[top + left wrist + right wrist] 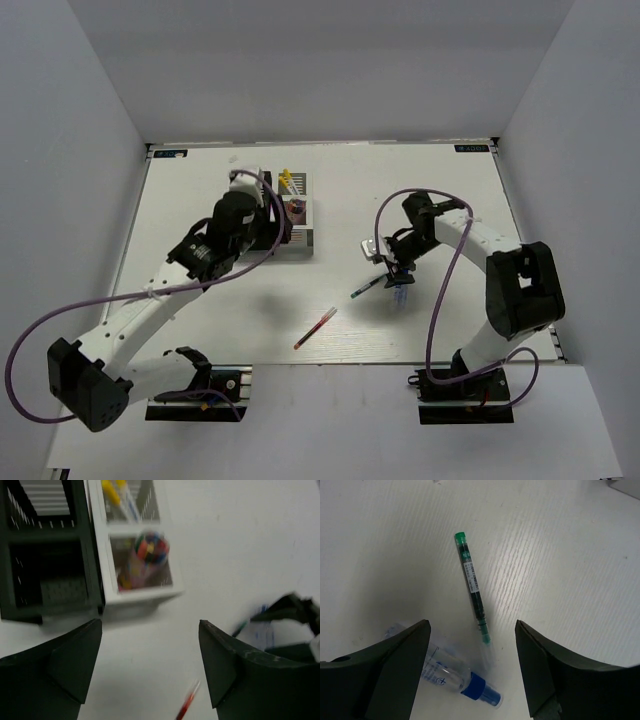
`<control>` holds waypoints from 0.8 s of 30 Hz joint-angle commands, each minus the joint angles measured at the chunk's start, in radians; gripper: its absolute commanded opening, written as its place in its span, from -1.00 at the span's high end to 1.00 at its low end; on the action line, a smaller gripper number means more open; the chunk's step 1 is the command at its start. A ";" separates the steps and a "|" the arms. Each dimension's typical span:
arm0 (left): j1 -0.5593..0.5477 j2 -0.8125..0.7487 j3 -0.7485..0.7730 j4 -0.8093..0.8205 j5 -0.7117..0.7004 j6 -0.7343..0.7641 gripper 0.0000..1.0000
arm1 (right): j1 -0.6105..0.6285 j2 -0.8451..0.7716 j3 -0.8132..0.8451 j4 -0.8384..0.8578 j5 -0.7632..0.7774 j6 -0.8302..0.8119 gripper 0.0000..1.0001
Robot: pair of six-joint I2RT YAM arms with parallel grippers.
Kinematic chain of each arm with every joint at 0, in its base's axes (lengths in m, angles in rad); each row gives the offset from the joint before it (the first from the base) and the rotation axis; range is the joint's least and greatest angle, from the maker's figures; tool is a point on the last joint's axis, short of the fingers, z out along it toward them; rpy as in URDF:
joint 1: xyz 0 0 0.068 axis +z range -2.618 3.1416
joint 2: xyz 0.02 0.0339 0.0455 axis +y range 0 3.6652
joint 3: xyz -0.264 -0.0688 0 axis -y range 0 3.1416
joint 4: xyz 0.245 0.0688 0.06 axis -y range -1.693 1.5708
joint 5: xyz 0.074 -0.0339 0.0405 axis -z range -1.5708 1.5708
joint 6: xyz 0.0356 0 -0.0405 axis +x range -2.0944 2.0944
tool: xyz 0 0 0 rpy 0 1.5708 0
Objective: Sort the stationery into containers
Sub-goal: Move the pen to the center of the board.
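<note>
The black organiser (262, 205) and the white-grey organiser (300, 222) stand side by side at centre left. The white-grey one (142, 594) holds yellow pens (112, 492) and a stubby pink cylinder (149, 550). The black one (45, 560) looks empty. My left gripper (258, 228) hovers open and empty above them (150, 665). A red-orange pen (315, 328) lies on the table in front (187, 706). My right gripper (397, 272) is open and empty (472, 665) over a green pen (472, 587) and a clear bottle with a blue cap (455, 672).
The white table (200, 330) is walled on three sides. The right arm's cable loops over the table near the green pen (367, 288) and the bottle (400, 298). The right arm shows at the right edge of the left wrist view (295, 611).
</note>
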State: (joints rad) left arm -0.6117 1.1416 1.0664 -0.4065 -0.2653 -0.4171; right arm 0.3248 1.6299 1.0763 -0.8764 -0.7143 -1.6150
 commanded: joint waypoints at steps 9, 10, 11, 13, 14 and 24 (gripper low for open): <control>-0.017 -0.086 -0.224 -0.198 0.294 -0.196 -0.99 | 0.196 0.082 0.043 0.046 0.159 0.049 -0.43; -0.017 -0.086 -0.233 -0.198 0.304 -0.196 -0.99 | 0.203 0.085 0.030 0.094 0.168 0.064 -0.43; -0.017 -0.073 -0.233 -0.210 0.304 -0.196 -0.99 | 0.215 0.091 0.024 0.117 0.211 0.111 -0.39; -0.026 -0.072 -0.243 -0.219 0.304 -0.196 -0.99 | 0.243 0.097 0.001 0.184 0.237 0.148 -0.35; -0.026 -0.072 -0.243 -0.219 0.304 -0.196 -0.99 | 0.249 0.122 0.002 0.209 0.257 0.189 -0.30; -0.026 -0.199 -0.293 -0.294 0.252 -0.252 -0.99 | 0.299 0.142 -0.032 0.272 0.348 0.230 0.20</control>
State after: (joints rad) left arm -0.6353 1.0019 0.7761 -0.6682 0.0040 -0.6403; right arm 0.6140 1.7679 1.0801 -0.6365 -0.4168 -1.3903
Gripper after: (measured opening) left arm 0.995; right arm 0.418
